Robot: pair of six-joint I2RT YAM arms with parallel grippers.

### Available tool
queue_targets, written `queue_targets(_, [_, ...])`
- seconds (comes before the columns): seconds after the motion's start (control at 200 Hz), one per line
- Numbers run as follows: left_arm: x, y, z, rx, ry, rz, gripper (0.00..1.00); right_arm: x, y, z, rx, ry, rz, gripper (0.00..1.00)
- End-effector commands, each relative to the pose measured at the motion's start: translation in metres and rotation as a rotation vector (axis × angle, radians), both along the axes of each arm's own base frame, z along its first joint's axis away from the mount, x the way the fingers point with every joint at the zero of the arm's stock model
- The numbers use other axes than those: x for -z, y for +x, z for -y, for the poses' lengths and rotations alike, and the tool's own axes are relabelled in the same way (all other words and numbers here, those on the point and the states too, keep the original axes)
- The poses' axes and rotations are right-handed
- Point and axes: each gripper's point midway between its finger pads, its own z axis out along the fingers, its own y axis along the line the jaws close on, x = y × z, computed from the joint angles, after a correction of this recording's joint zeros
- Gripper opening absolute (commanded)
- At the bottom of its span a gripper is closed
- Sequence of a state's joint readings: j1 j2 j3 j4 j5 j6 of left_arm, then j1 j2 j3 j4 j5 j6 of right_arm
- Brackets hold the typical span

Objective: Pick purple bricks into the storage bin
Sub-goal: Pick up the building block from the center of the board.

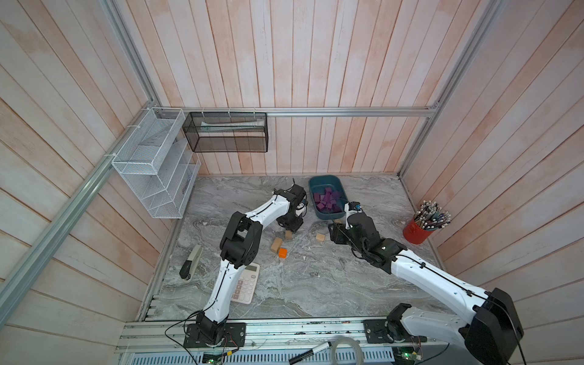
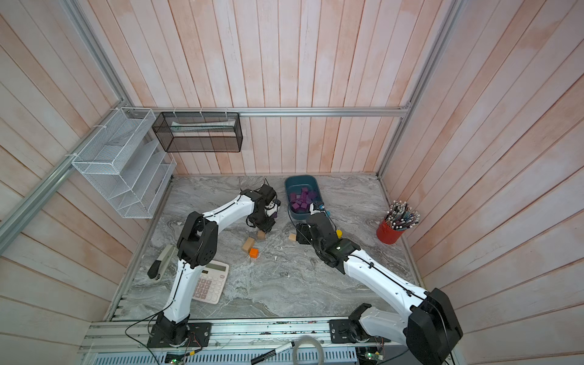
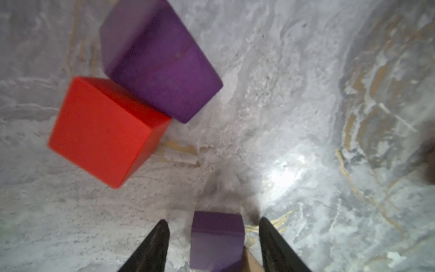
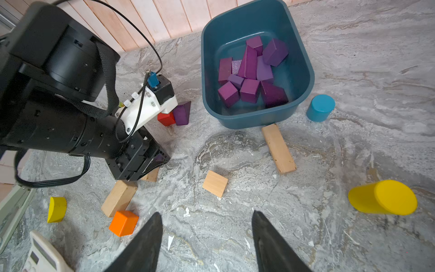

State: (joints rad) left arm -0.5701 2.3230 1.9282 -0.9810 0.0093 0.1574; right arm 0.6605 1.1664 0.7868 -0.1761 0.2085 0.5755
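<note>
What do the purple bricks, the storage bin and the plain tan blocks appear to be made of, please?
Purple bricks: likely painted wood; matte, opaque colour, crisp edges, no grain showing.
Storage bin: probably moulded plastic; smooth teal wall with a faint sheen and rounded corners.
Tan blocks: unpainted wood; pale colour with visible grain and bare, dull faces.

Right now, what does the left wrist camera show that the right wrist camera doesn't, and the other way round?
Only the left wrist view shows a small purple brick between the open left gripper fingers, with visible gaps on both sides.

Only the right wrist view shows the storage bin holding a pile of purple bricks, the open, empty right gripper, the blue cylinder, yellow cylinder and orange cube.

Both show the red cube touching a purple wedge on the marble table.
</note>
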Motion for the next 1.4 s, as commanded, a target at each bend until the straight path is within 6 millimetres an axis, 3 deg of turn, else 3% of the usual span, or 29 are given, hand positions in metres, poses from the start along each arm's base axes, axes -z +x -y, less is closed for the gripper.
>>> queue_targets(0.0, [0.002,0.001,0.003,0.016,0.009,-0.003,0.62,-0.002,-0.001,0.002,0.014,0.001,0.013,0.62])
queue_targets(0.855, [0.009,0.012,0.009,0.010,0.011,0.006,0.38,-0.002,0.001,0.006,0.030,-0.017,0.017,0.62])
queue_targets(1.18, [0.014,0.010,0.006,0.008,0.030,-0.010,0.38,-0.002,0.002,0.005,0.028,-0.015,0.018,0.62])
queue_targets(1.395, [0.006,0.015,0.004,-0.016,0.035,0.026,0.47,-0.001,0.003,0.003,0.021,-0.016,0.014,0.62])
